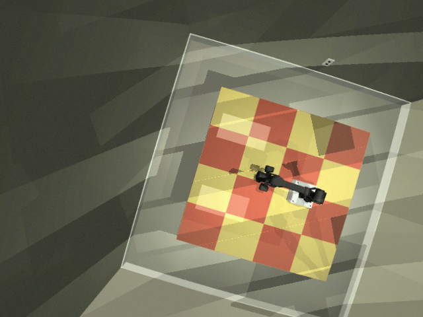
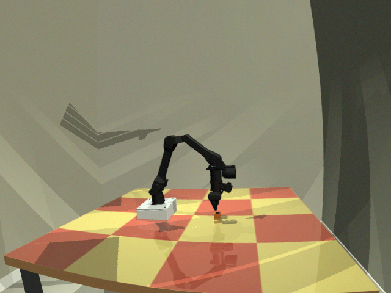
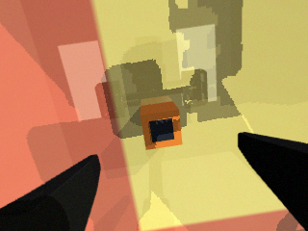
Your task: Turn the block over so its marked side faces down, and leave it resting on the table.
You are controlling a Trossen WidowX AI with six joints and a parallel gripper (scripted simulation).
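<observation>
A small orange block (image 2: 217, 217) (image 3: 160, 110) rests on the red and yellow checkered table (image 1: 235, 238) (image 2: 284, 230) (image 3: 202, 185). Its dark square mark faces up in the wrist view. The arm hides the block in the top view. My gripper (image 1: 266, 177) (image 2: 215, 210) (image 3: 168, 150) is open and points down, with its tips just above the block in the exterior view. In the wrist view the block lies between the two fingers' lines, a little beyond the tips, with a gap on each side. Nothing is held.
The white base box (image 1: 296, 201) (image 2: 153, 214) of the arm stands on the table, to the left of the block in the exterior view. The arm arches from it over to the block. Shadows and pale reflections fall across the tabletop around the block.
</observation>
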